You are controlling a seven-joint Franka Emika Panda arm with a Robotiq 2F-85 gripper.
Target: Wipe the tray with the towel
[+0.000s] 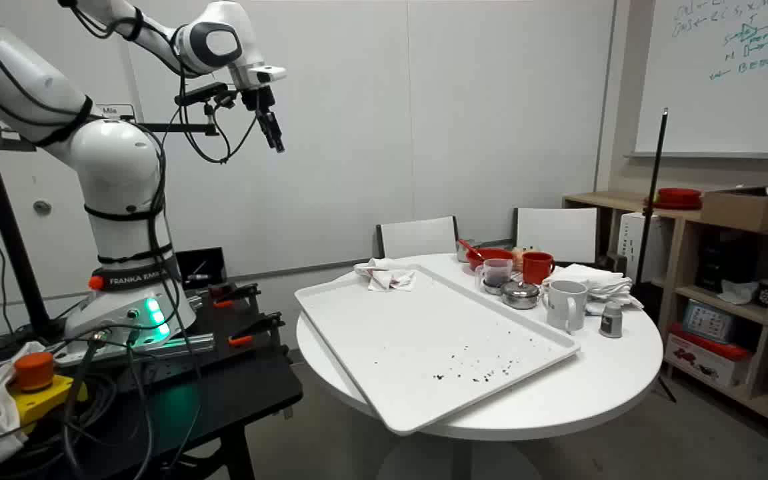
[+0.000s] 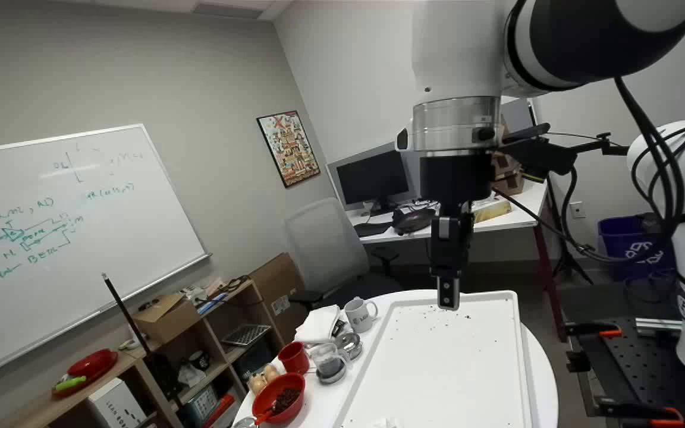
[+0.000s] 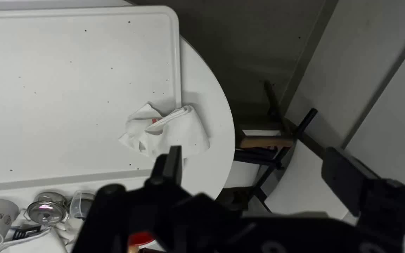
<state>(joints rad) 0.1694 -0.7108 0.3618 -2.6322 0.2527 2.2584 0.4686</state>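
Tool, jaws wide and empty, well above the crumpled towel partly on the tray

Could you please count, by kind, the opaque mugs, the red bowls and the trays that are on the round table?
Opaque mugs: 2 (red mug, light grey mug)
Red bowl: 1
Tray: 1
Total: 4

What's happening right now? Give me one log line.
gripper: open, empty, clear of towel | towel: crumpled across rim of tray | tray: dark specks scattered | wipe: unfinished
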